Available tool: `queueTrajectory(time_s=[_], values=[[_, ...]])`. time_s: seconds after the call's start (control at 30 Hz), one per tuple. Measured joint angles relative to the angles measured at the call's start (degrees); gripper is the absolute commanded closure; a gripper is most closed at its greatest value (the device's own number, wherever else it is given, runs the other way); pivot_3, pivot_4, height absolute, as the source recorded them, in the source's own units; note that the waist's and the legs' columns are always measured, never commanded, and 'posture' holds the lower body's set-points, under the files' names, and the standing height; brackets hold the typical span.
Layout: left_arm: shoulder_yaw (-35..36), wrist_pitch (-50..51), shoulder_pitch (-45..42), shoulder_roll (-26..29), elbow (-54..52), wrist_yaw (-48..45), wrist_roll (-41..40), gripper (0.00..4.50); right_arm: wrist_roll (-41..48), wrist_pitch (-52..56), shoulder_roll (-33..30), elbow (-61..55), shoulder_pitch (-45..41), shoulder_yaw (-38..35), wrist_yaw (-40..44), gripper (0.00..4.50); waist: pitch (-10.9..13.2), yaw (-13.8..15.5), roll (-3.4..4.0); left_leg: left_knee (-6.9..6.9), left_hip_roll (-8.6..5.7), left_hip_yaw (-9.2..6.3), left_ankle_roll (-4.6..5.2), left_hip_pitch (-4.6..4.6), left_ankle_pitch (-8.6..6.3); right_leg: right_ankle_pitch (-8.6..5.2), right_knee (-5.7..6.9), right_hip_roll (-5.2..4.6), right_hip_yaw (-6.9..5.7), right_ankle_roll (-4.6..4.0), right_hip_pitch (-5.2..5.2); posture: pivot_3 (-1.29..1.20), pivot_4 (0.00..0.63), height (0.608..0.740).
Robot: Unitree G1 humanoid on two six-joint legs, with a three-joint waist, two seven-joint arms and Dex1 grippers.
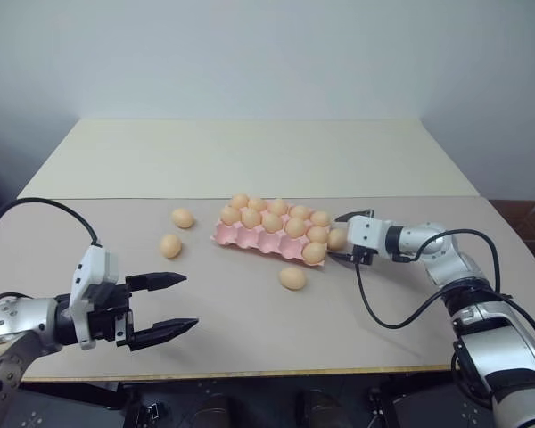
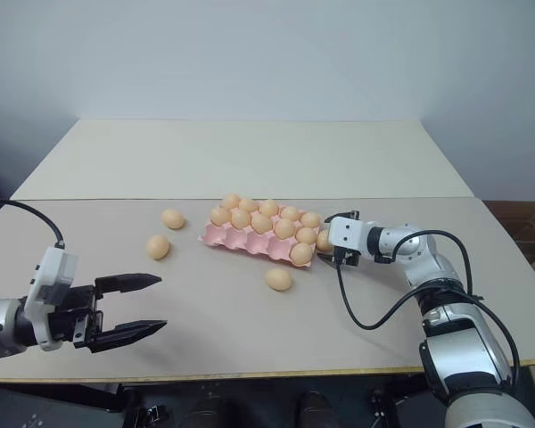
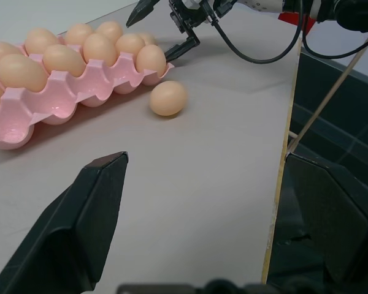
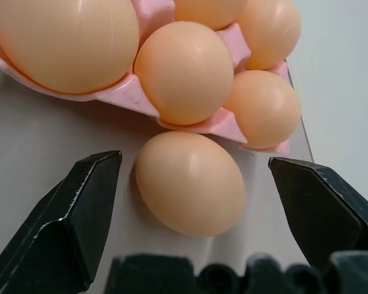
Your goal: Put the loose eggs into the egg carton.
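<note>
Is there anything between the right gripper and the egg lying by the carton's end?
Nothing visible. The right gripper has its open fingers on either side of the loose egg, which lies on the table against the egg carton.

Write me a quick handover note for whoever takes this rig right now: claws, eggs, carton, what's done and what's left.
Right claw: open, fingers either side of a loose egg lying on the table against the right end of the egg carton; not yet gripped.
Left claw: open, holding nothing, over the near left of the table.
Carton: mid-table, most cups filled; some near-row cups toward its left end are empty.
Left to do: the egg at the right claw, one egg in front of the carton, and two eggs to its left.
</note>
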Motion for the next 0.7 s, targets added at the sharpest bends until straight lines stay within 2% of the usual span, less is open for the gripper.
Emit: queueTrajectory(time_s=[0.07, 0.53, 0.7], values=[[0.0, 0.0, 0.0, 0.0, 0.0, 0.1, 0.0, 0.00, 0.0, -0.1, 0.0, 0.3, 0.0, 0.0, 0.2, 1.57, 0.0, 0.0, 0.00, 0.00, 0.00, 0.01, 0.00, 0.00, 0.00, 0.00, 0.00, 0.00, 0.01, 0.00, 0.00, 0.00, 0.150, 0.740], [-1.5, -0.2, -1.2, 0.0, 0.2, 0.3, 0.2, 0.00, -0.2, -0.1, 0.0, 0.3, 0.2, -0.1, -0.6, 1.57, 0.0, -0.1, 0.00, 0.00, 0.08, 0.03, 0.00, 0.06, 0.00, 0.00, 0.02, 0.12, 0.10, 0.00, 0.00, 0.00, 0.150, 0.740], [-1.5, -0.3, -1.2, 0.0, 0.2, 0.3, 0.6, 0.00, 0.3, 0.4, -1.8, -2.9, 2.5, -1.4, -1.5, 1.57, 0.0, 0.1, 0.00, 0.00, 0.09, 0.05, 0.00, 0.05, 0.00, 0.00, 0.01, 0.14, 0.11, 0.01, -0.01, 0.00, 0.150, 0.740]])
